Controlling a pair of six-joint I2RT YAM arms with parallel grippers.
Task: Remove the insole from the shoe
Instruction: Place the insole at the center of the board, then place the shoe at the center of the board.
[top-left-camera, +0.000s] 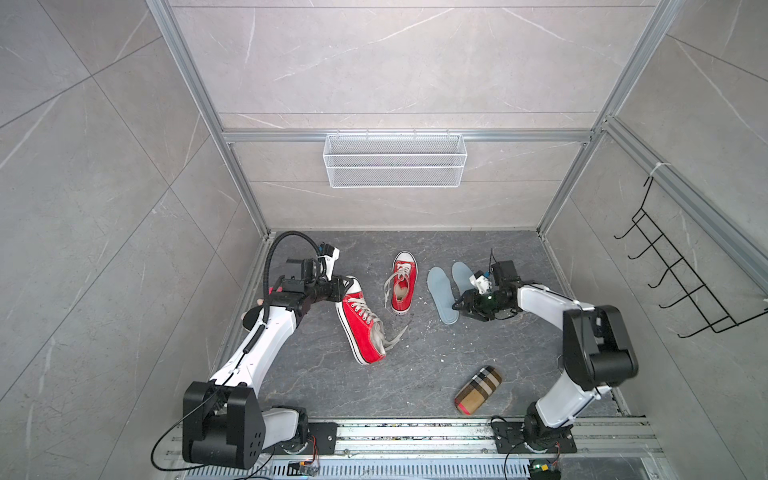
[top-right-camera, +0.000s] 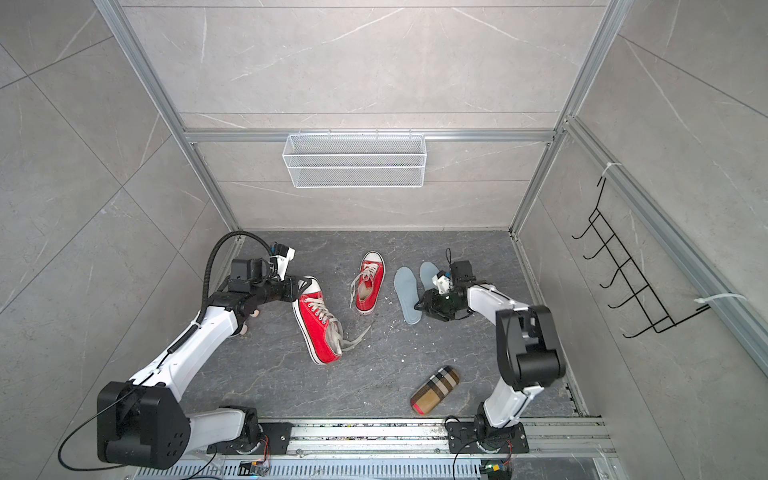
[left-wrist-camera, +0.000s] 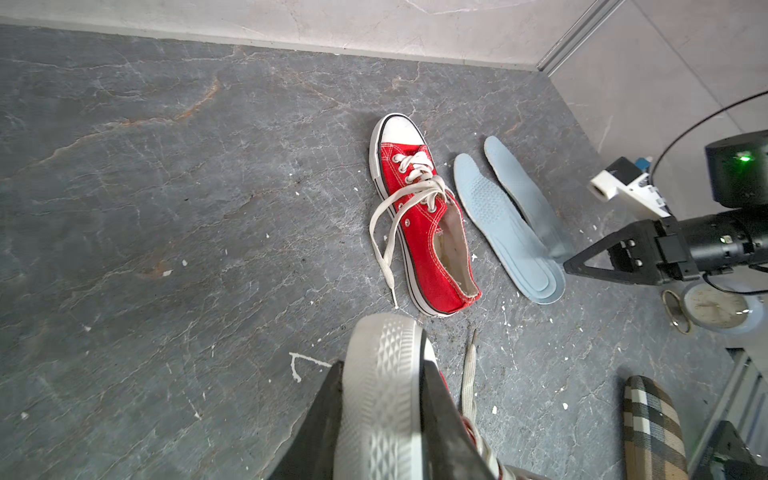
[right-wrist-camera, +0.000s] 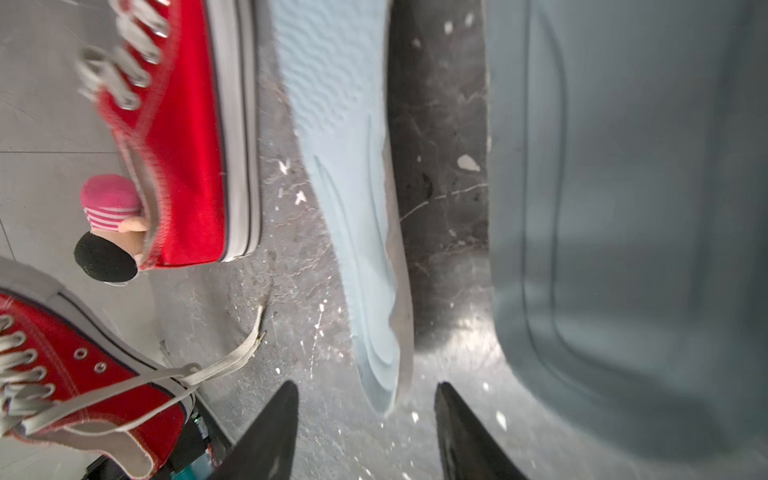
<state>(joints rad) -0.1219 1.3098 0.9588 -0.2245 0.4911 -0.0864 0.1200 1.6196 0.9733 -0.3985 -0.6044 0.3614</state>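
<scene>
Insole (right-wrist-camera: 353, 249) heel end inside parted right pincer (right-wrist-camera: 365, 428), untouched

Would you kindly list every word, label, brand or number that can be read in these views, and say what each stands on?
No text is readable in any view.
On the held red shoe: no brand or label shows.
On the other red shoe: none either.
On the light blue insoles: embossed texture only.
On the plaid case: pattern only.
On the round dial: markings too blurred to read.
</scene>
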